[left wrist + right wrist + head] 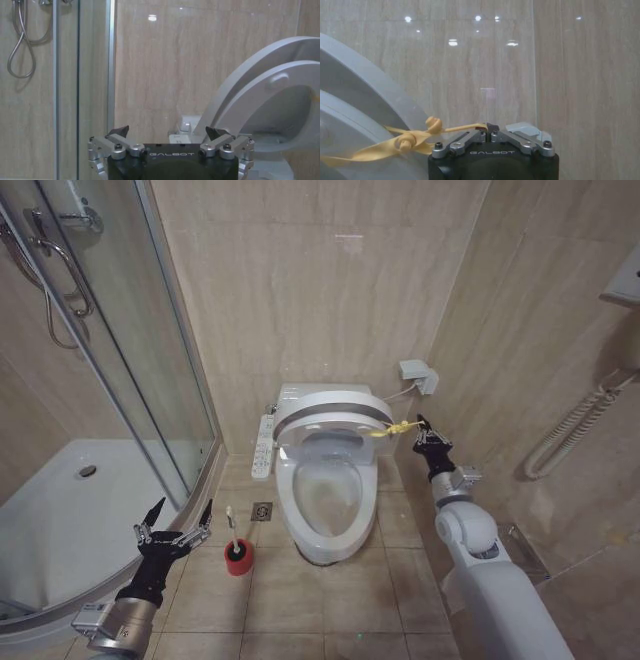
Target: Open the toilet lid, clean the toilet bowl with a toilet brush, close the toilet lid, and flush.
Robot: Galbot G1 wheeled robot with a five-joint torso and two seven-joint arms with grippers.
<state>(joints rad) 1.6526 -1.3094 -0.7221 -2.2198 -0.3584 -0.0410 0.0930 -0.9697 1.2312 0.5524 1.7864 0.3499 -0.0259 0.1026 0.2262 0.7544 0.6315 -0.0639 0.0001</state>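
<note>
The glass shower enclosure (90, 380) takes up the left side of the room, its hose hanging against the wall. The toilet bowl (325, 515) stands on the tiled floor (330, 600) against the back wall, its stained inside on show. Above it the toilet lid (330, 412) is raised, tilted up over the bowl with the seat just under it. A yellow cord (392, 428) is knotted round the seat's right side, and the right gripper (424, 432) has its fingers pressed together on the free end of that cord, just off the lid's right side. The left gripper (178, 517) hangs low near the shower's curved edge, fingers spread wide, holding nothing. Just beside it, left of the bowl's base, the toilet brush (231, 525) stands upright in its red holder (238, 558) on the floor.
</note>
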